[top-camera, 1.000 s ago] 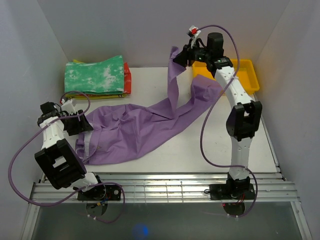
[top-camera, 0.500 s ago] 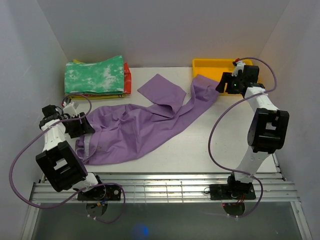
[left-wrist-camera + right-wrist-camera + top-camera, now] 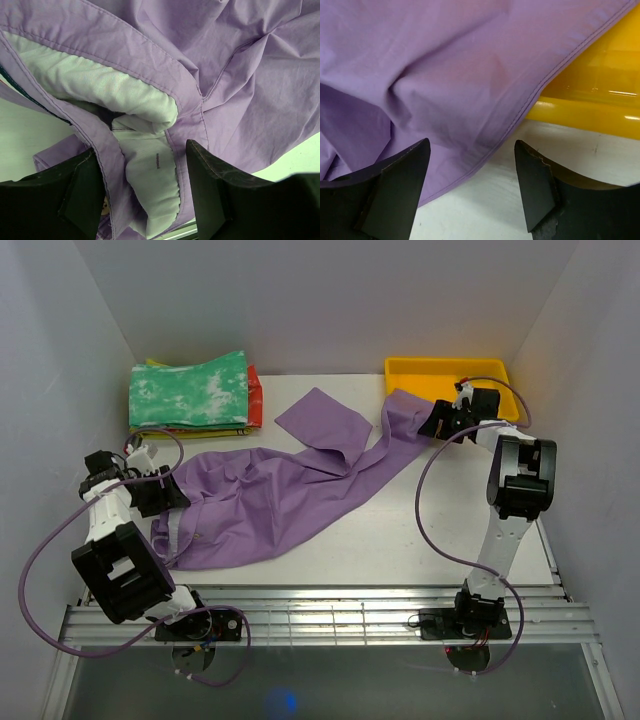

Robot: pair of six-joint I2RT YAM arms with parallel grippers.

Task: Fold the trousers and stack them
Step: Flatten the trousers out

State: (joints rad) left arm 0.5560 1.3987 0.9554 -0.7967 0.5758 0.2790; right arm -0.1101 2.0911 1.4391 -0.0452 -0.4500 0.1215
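1 pair, trousers [image 3: 268, 498]: spread across the table [image 3: 420, 530], waistband left, 1 leg end touching the far-right yellow tray [image 3: 497, 370].
Left gripper [image 3: 142, 172]: fingers apart over the waistband.
Right gripper [image 3: 472, 165]: fingers apart over that leg's hem.

White links, black joint housings on left arm [image 3: 112, 565], right arm [image 3: 518, 480]; looping purple cables [image 3: 416, 505]; jaws matte black, scuffed
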